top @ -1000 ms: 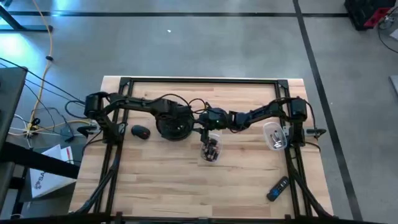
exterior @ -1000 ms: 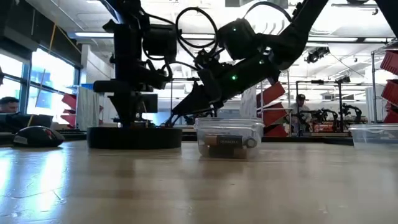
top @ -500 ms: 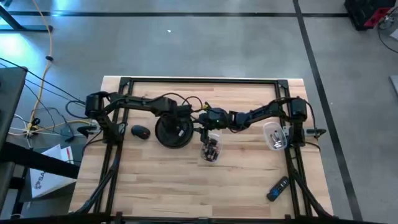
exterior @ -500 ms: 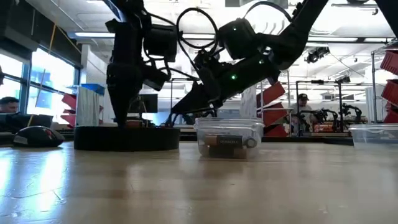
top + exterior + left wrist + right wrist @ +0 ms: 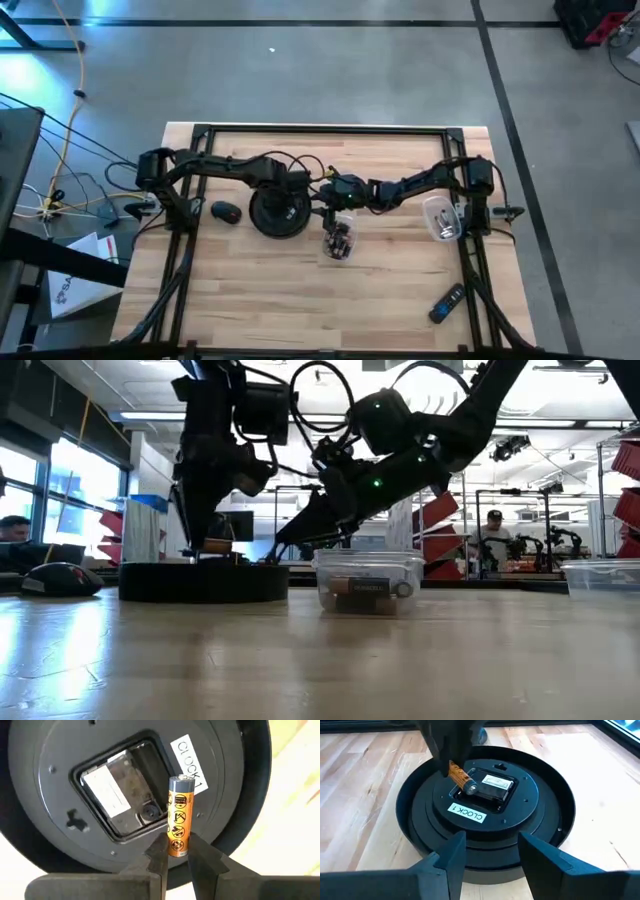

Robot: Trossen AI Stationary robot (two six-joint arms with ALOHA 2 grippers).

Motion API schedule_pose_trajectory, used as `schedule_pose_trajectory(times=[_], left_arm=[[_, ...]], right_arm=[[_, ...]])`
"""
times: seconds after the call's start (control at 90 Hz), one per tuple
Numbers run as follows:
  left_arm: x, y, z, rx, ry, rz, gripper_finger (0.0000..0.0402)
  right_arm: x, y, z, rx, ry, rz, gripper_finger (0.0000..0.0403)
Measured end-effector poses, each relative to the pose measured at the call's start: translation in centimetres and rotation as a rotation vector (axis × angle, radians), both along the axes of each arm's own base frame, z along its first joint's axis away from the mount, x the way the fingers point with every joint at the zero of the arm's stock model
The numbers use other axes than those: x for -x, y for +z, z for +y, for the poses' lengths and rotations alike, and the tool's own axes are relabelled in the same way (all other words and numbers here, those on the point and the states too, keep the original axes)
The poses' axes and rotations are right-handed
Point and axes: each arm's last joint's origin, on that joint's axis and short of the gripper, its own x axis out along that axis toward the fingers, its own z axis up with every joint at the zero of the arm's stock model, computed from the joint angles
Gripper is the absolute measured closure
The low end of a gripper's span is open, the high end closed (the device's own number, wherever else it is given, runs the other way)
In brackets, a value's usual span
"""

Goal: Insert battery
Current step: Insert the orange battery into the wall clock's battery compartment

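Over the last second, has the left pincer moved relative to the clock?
Yes. In the low view the left pincer, shut on the battery, shifted toward the mouse side and now hangs just above the clock.

Bright overhead room light, backlit silhouetted arms, soft foreground.

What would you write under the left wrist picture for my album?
Left gripper holds an orange battery over the clock's open back compartment.
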Motion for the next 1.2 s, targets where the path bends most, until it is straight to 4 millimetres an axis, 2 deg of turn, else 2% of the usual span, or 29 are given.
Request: schedule_pose_trajectory(times=[0.211,0.467,1.2], left_arm=[[-0.1,-0.2,0.1,0.027,0.079,0.017,0.0362],[-0.7,-2.3,0.6,0.044,0.117,0.09,0.0362],[-0.7,-2.1,1.0,0.025,0.121,0.059,0.034]], right_arm=[[0.0,0.0,0.1,-0.002,0.0,-0.001,0.0253],[0.0,0.0,0.1,-0.009,-0.004,0.0,0.0253],[0.0,-0.1,0.1,-0.011,-0.004,0.01,0.0253]])
